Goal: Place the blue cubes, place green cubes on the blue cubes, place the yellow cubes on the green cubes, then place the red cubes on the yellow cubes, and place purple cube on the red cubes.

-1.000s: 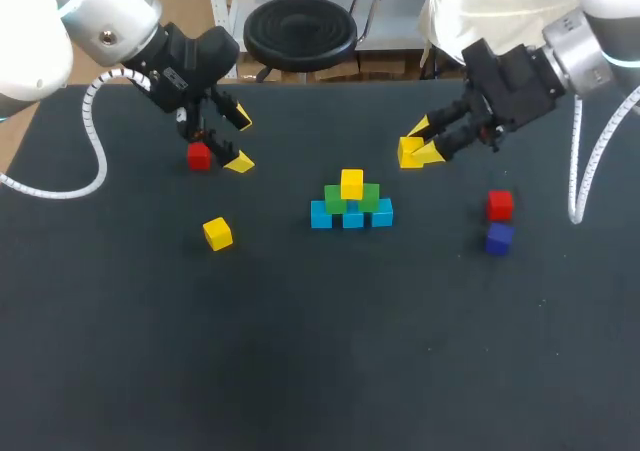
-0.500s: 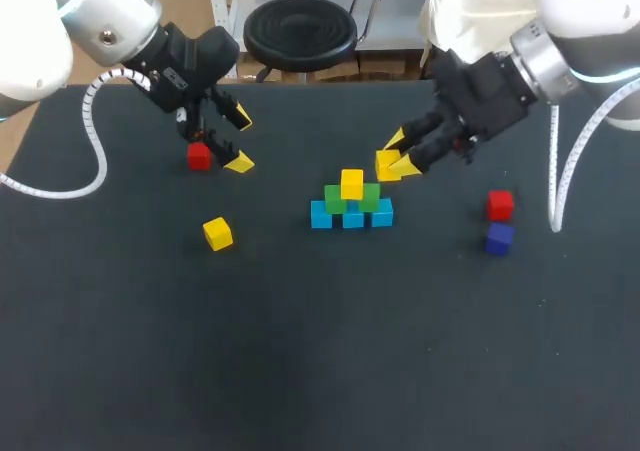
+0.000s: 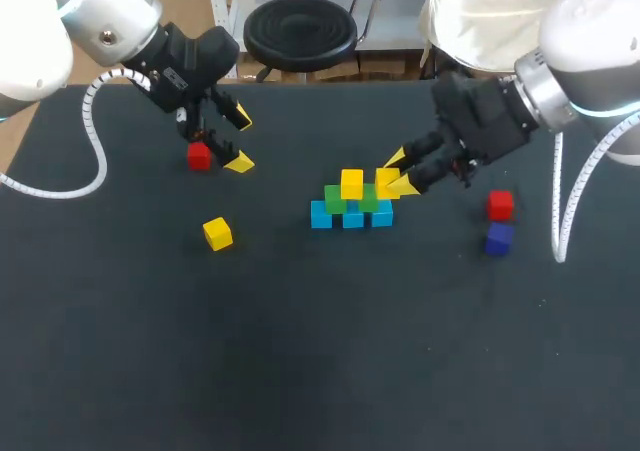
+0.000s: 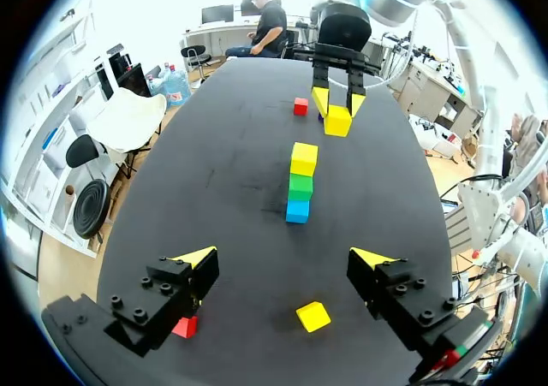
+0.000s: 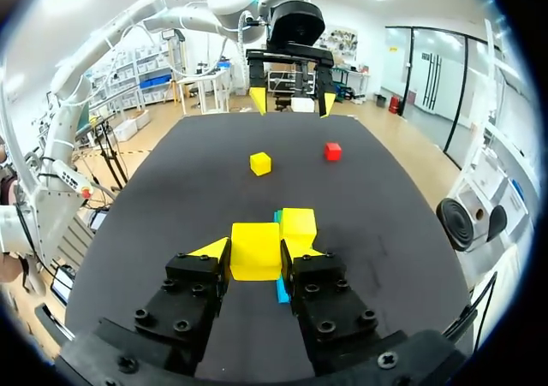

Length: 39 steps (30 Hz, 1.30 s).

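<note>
- The table (image 3: 300,371) is bare across its whole near half. Every cube sits in the far half, well in from the edges.
- Near the table's middle stands the pile: three blue cubes (image 3: 351,217) in a row, two green cubes (image 3: 335,200) on them, and the placed yellow cube (image 3: 351,183) on the greens, all set square.
- The right arm comes in from the far right corner and slants low toward the pile.
- The right gripper (image 5: 256,258) is clamped on the held yellow cube (image 5: 256,249), one finger on each of two opposite faces.
- That cube is level and just beside the placed yellow cube. Whether it touches the green below cannot be told.
- The left arm enters at the far left corner. The left gripper (image 3: 241,142) hangs with its fingers spread wide and nothing between them.
- The far-left red cube (image 3: 199,156) lies just beside the left gripper. The loose yellow cube (image 3: 217,233) lies apart, nearer the near edge.
- Toward the right edge, the right-side red cube (image 3: 499,205) and the purple cube (image 3: 498,238) lie close together, clear of the arm.
</note>
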Tool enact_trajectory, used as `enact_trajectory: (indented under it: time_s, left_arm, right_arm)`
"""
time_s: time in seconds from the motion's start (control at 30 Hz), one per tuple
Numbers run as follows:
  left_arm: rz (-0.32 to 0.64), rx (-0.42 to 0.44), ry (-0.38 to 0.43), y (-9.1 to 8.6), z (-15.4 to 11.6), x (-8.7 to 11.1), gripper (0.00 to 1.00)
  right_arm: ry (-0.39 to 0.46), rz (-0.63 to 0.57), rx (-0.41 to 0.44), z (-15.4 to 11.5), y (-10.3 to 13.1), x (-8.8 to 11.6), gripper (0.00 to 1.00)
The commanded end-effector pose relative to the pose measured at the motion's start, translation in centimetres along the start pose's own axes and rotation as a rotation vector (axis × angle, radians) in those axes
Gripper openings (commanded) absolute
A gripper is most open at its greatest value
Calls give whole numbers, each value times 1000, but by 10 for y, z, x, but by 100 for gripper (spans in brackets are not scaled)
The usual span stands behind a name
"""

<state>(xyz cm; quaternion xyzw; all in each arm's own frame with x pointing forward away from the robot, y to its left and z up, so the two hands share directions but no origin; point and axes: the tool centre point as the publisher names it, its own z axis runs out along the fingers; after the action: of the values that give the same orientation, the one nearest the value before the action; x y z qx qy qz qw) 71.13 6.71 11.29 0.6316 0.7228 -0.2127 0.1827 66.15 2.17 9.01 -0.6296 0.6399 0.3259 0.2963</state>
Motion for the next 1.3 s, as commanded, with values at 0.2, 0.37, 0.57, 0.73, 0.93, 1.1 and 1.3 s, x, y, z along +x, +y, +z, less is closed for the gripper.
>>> enact_trajectory:
  time_s: [0.2, 0.37, 0.57, 0.73, 0.93, 1.1, 1.3]
  left_arm:
    - [2, 0, -1, 0, 0, 1, 100]
    - [2, 0, -1, 0, 0, 1, 100]
    - [2, 0, -1, 0, 0, 1, 100]
    - [2, 0, -1, 0, 0, 1, 100]
    - [2, 0, -1, 0, 0, 1, 100]
    - [2, 0, -1, 0, 0, 1, 100]
    - [2, 0, -1, 0, 0, 1, 100]
  right_arm:
    - [6, 19, -34, 9, -9, 4, 0]
    - [26, 34, -36, 11, -10, 6, 0]
    - [35, 45, -34, 12, -12, 7, 0]
    - [45, 62, -21, 12, -12, 6, 0]
    - [43, 75, -20, 14, -14, 10, 0]
    - [43, 79, -27, 18, -18, 12, 0]
    - [40, 80, -40, 21, -23, 15, 0]
